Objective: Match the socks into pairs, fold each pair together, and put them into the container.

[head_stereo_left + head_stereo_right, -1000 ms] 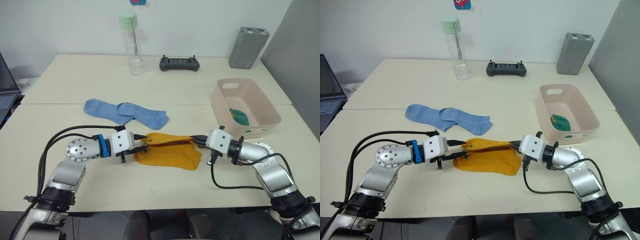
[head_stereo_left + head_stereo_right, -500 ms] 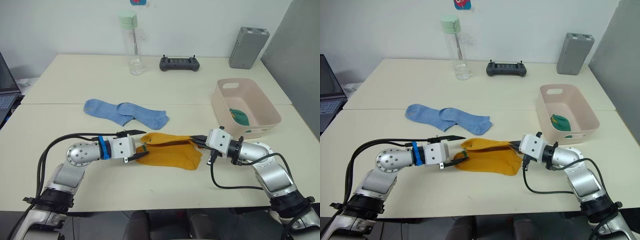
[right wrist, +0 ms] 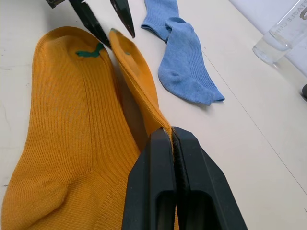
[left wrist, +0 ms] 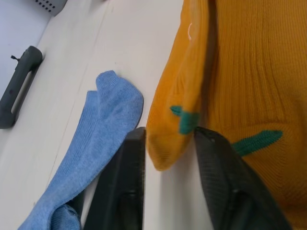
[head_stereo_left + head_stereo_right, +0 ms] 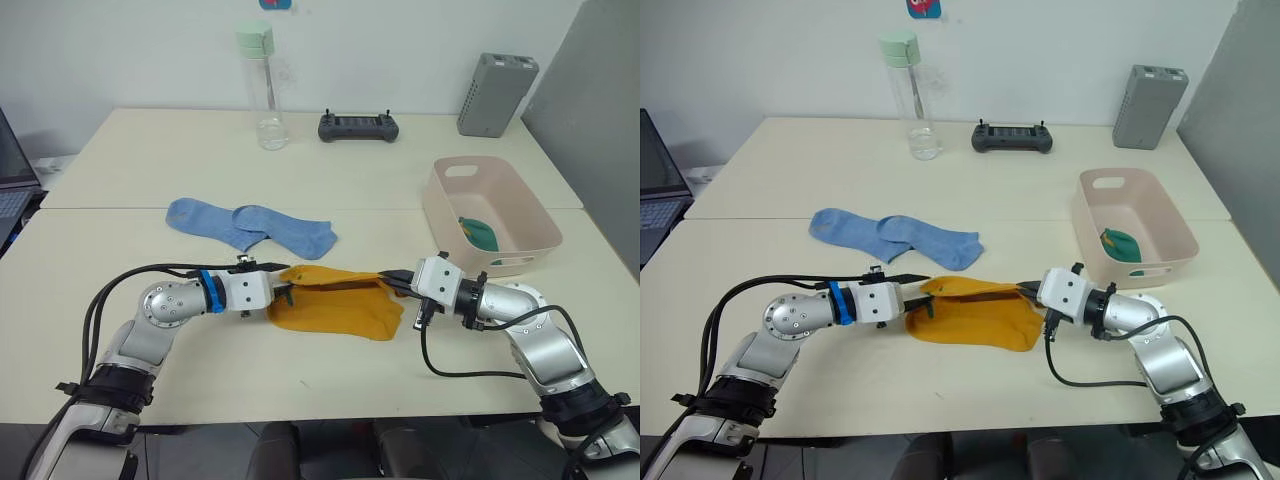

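Note:
Two mustard-yellow socks lie in the middle near me. One yellow sock (image 5: pixel 340 315) lies flat on the table. The other yellow sock (image 5: pixel 335 277) is stretched above it, and my right gripper (image 5: pixel 391 281) is shut on its right end (image 3: pixel 144 96). My left gripper (image 5: pixel 286 284) is open, its fingers (image 4: pixel 128 191) either side of that sock's left end (image 4: pixel 177 120), which carries a green mark. Two light blue socks (image 5: pixel 250 225) lie overlapped behind the yellow ones. The pink container (image 5: pixel 437 212) stands at the right with a dark green sock (image 5: pixel 480 234) inside.
A clear bottle (image 5: pixel 262 92), a black controller (image 5: pixel 358 127) and a grey upright box (image 5: pixel 495 95) stand along the far edge. A laptop (image 5: pixel 10 190) sits at the left. Cables hang from both wrists. A seam crosses the table behind the blue socks.
My left gripper was partly open at the sock's left end, then opened wider. Now it is closing, fingers around that end. The right gripper stayed still, holding its end.

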